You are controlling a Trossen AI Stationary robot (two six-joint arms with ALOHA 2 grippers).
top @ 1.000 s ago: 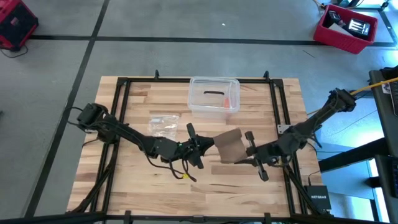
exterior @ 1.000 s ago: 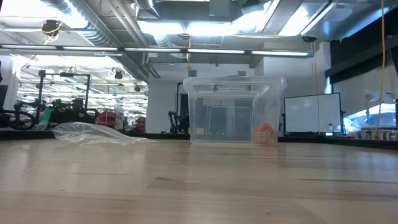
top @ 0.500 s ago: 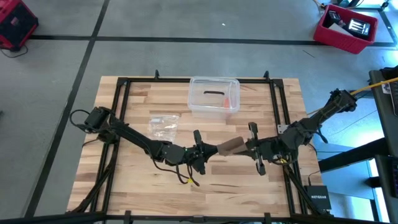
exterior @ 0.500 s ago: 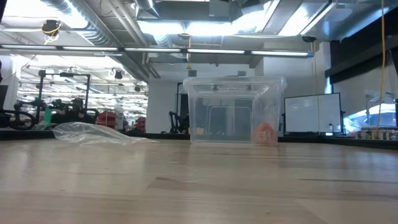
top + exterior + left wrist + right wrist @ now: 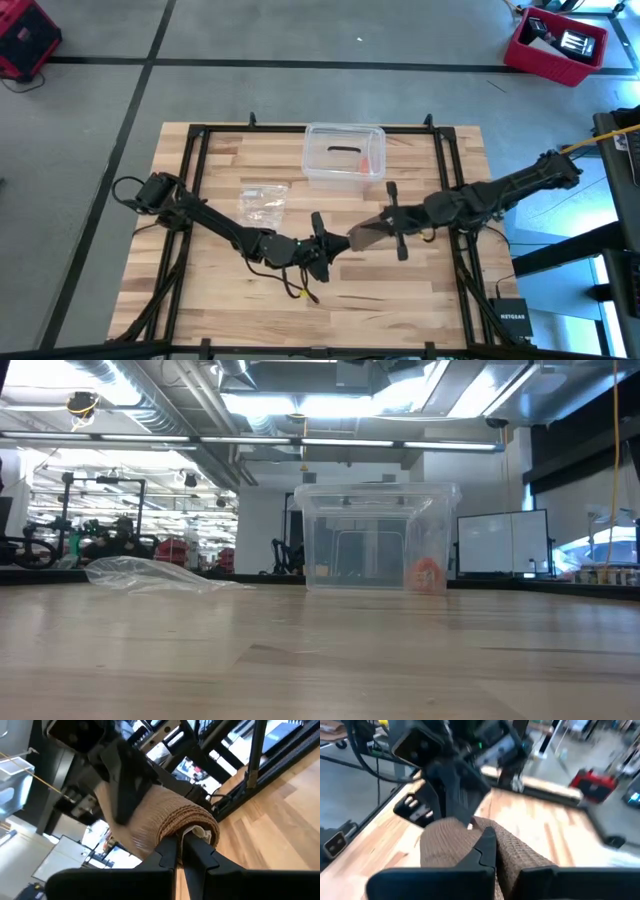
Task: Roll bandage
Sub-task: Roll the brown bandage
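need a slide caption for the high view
Both grippers, left and right, pinch the brown bandage between them above the table.

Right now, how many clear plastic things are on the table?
2. A clear plastic box stands at the table's far edge, middle; a small clear plastic bag lies left of it, nearer the left arm. Others may be hidden under the arms.

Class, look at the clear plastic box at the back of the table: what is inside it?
Inside the clear plastic box lie a small orange item and a thin dark object. What they are cannot be told.
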